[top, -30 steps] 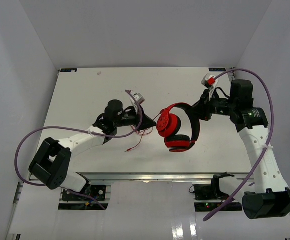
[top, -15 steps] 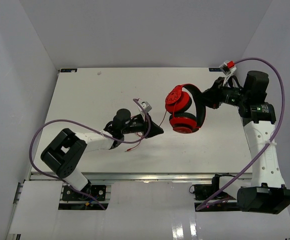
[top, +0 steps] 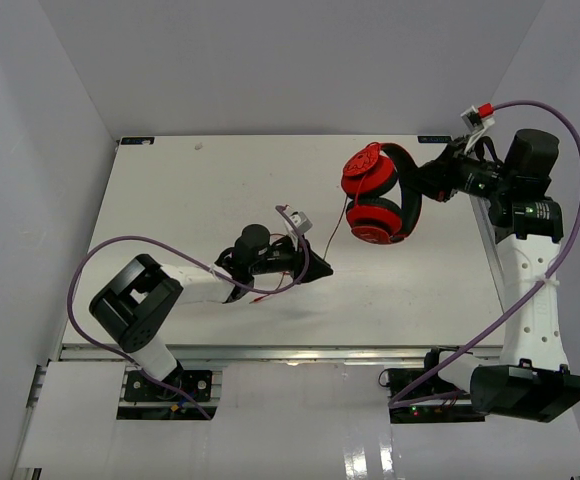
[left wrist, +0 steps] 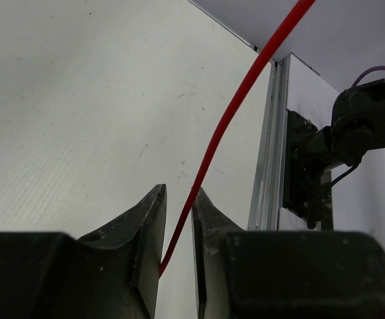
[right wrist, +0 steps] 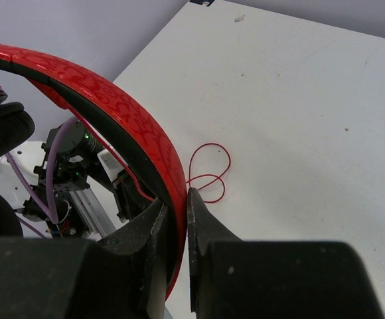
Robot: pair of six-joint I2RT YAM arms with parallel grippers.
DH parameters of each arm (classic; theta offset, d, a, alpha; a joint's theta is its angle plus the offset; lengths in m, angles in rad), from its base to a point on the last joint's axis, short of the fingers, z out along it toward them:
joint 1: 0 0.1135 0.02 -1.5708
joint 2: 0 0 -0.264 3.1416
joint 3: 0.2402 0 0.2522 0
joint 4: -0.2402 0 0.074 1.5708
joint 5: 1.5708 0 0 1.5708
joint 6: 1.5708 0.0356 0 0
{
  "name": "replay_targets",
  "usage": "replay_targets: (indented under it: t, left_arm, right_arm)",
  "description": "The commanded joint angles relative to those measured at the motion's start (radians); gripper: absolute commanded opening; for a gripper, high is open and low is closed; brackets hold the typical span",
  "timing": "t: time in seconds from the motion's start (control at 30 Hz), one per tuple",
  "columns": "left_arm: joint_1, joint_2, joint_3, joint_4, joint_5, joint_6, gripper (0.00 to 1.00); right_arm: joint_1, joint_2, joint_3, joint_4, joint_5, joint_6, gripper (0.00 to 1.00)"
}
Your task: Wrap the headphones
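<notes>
- The big flat white table (top: pixel 170 200) fills the middle of the top view, with pale walls around it.
- The white and black right arm (top: pixel 525 270) reaches up the right side of the table. A second ago it leaned in toward the middle. It has swung far and right.
- The white and black left arm (top: pixel 190 285) lies low across the near side. It has stretched out to the right, following the cord.
- The red over-ear headphones with black padding (top: pixel 375 195) are at the far right of the table and seem to be lifted off it. A second ago they were near the middle.
- The right gripper (top: pixel 420 183) has its two black fingers pressed tight on the red headband, one on each side.
- The left gripper (top: pixel 315 268) is near the middle of the table, nearer than the headphones and to their left. Its fingers were pressed together a moment ago. Now they stand a little apart.
- The long thin red cord (top: pixel 335 225) hangs from the headphones down to the left gripper. It runs through the gap between the fingers and does not look squeezed.
- More cord lies in loose loops on the table by the left arm.
- I think moving the headphones away has pulled the cord out straighter, and the loose fingers let it slide. The cord is not around the headphones yet, so the wrapping has hardly begun.
</notes>
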Motion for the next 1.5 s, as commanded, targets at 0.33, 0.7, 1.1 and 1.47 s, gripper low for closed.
replay_targets:
  t: [0.33,0.7,1.1,1.47]
  left_arm:
    - [-0.034,-0.021,-0.013,-0.041,-0.062,0.077,0.30]
    - [-0.149,-0.114,0.101,-0.284,-0.220,0.167,0.08]
    - [-0.213,-0.138,0.255,-0.548,-0.287,0.249,0.07]
    - [-0.255,-0.188,0.333,-0.724,-0.287,0.280,0.07]
  right_arm:
    - [-0.054,0.016,0.095,0.106,0.085,0.187,0.08]
    - [0.027,-0.014,0.020,0.121,0.594,0.224,0.08]
    - [0.208,-0.053,-0.207,0.263,1.064,0.169,0.08]
    - [0.340,0.031,-0.346,0.440,1.354,0.032,0.08]
